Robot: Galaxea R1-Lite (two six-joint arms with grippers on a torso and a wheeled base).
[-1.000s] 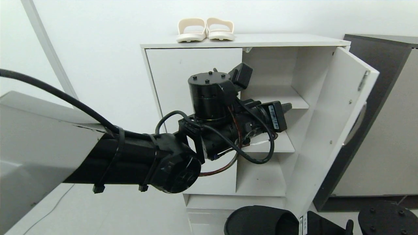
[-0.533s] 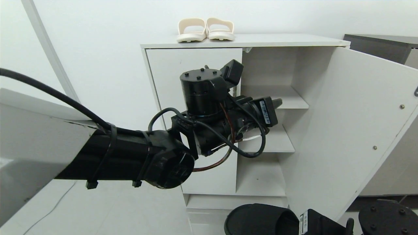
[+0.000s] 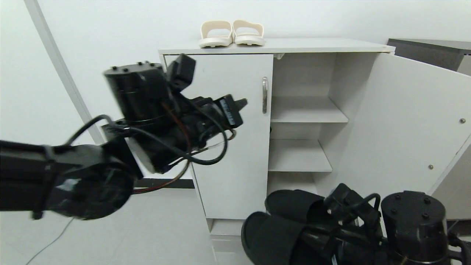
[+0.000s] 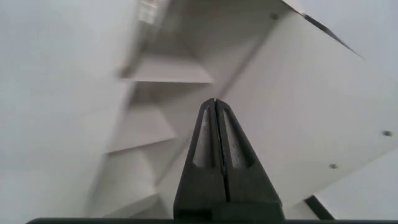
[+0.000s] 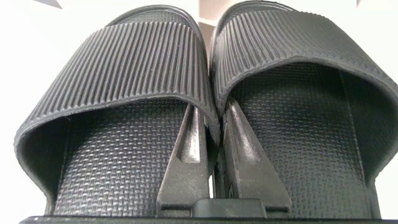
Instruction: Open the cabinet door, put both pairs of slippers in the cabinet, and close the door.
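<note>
claw on right (image 5: 214, 121) grasps black slippers (image 5: 124, 74); left claw (image 4: 215, 106) clenched, empty; cabinet door (image 3: 397, 121) open.

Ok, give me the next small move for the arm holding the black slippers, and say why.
Probably lift the right gripper forward toward the middle shelf of the white cabinet. Its fingers pinch the black ribbed slippers together, low in front of the open compartment; the white right door stands wide, and the left gripper sits aside.

Plain white wall (image 3: 110, 29), slanted grey strip (image 3: 55, 62) running up it at left, dark baseboard (image 3: 169, 183) along its foot, pale floor (image 3: 154, 235), thin cable (image 3: 48, 243) lying on it, dark grey unit (image 3: 427, 46) at far right.
</note>
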